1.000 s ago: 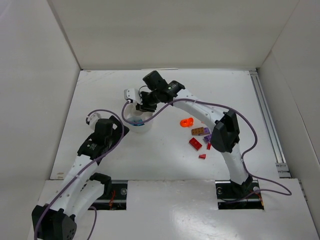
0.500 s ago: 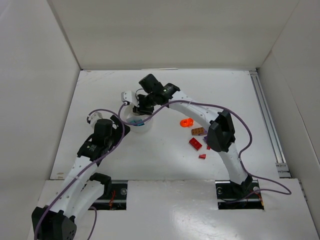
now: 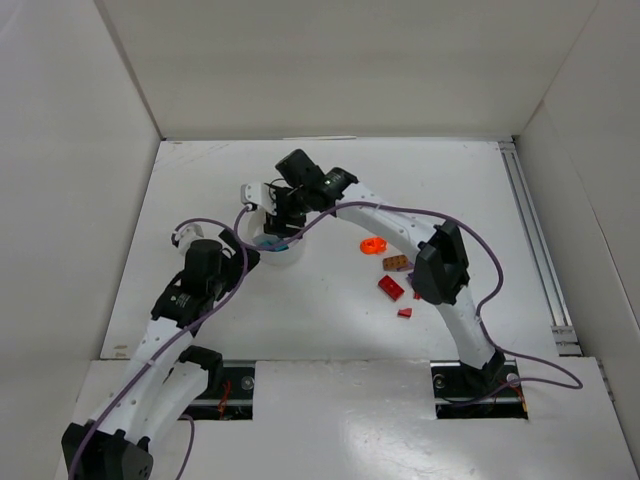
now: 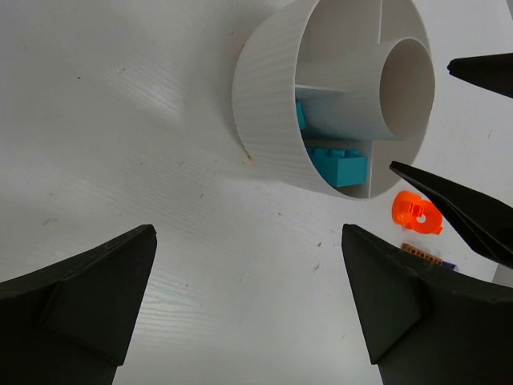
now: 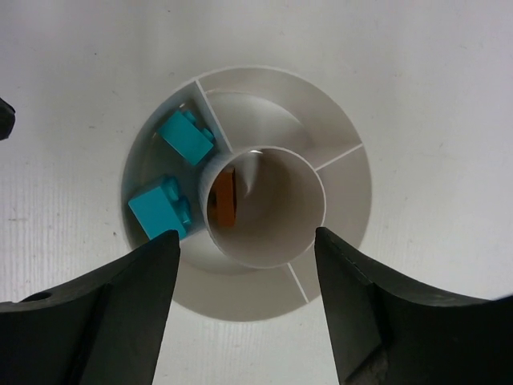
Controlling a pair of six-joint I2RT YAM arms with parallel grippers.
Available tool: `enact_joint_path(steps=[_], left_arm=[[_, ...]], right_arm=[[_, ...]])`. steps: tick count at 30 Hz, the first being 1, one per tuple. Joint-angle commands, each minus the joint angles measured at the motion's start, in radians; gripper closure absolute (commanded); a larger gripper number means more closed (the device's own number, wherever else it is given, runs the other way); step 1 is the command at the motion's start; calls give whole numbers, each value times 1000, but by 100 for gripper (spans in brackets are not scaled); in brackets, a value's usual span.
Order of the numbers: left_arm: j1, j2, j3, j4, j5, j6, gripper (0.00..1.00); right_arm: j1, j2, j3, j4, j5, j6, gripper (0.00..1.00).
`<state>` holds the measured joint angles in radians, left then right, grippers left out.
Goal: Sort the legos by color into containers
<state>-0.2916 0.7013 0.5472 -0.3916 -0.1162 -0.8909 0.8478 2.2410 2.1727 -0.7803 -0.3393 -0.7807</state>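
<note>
The white divided dish [image 3: 277, 250] stands left of the table's middle. Two teal bricks [image 5: 171, 175] lie in one wedge, and an orange-brown brick [image 5: 224, 197] stands inside the central hub. My right gripper [image 3: 279, 212] hangs straight above the dish, open and empty [image 5: 246, 261]. My left gripper [image 3: 243, 256] is open and empty just left of the dish, above the table [image 4: 248, 309]. Loose on the table to the right are an orange ring [image 3: 372, 244], a brown brick [image 3: 397, 263], a red brick [image 3: 390, 287] and a small red piece [image 3: 405, 313].
The right arm's elbow [image 3: 440, 265] hangs over the loose bricks and partly hides the purple ones. In the left wrist view the right gripper's fingertips [image 4: 449, 200] show beside the dish [image 4: 264, 88], with the orange ring [image 4: 418, 212] beyond. White walls enclose the table.
My right gripper has shifted a little left over the dish, and its elbow now partly covers the purple bricks. My left gripper has hardly moved.
</note>
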Motion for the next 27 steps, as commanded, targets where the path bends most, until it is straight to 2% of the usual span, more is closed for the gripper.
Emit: enact_joint_path(steps=[1, 4, 7, 10, 13, 15, 16, 17, 18, 20, 21, 22, 24, 26, 27], left_arm=[[5, -28, 13, 23, 7, 30, 0], [5, -37, 22, 33, 33, 44, 0], [5, -37, 33, 68, 79, 82, 0], [-4, -25, 42, 138, 150, 144, 0], [-70, 13, 66, 218, 210, 220, 0], [-110, 52, 79, 275, 300, 291, 0], [-132, 113, 79, 365, 364, 317, 0], [-189, 151, 95, 411, 488, 345, 0], [-233, 190, 105, 459, 513, 390, 0], [-341, 320, 137, 578, 491, 493, 0], [-439, 369, 164, 588, 457, 541, 0], [-480, 421, 198, 588, 440, 657, 0], [-562, 570, 288, 611, 412, 778, 0], [-563, 704, 348, 629, 429, 905, 2], [-563, 749, 415, 640, 496, 941, 6]], right_arm=[[20, -90, 35, 29, -1, 21, 27], [20, -159, -20, 73, 52, 30, 24], [20, -303, -164, 146, 137, 56, 21], [-35, -481, -376, 213, 169, 109, 15], [-137, -687, -627, 317, 146, 181, 0], [-243, -842, -755, 378, 114, 219, 0], [-280, -892, -868, 392, 96, 228, 0], [-318, -938, -917, 401, 60, 228, 0], [-393, -980, -960, 401, 45, 238, 0], [-461, -1081, -1062, 388, -7, 238, 0], [-519, -1109, -1086, 371, -29, 238, 0], [-545, -1150, -1122, 357, -47, 229, 0], [-587, -1182, -1146, 326, -93, 218, 0], [-641, -1222, -1180, 297, -124, 209, 0], [-657, -1235, -1189, 286, -145, 209, 0]])
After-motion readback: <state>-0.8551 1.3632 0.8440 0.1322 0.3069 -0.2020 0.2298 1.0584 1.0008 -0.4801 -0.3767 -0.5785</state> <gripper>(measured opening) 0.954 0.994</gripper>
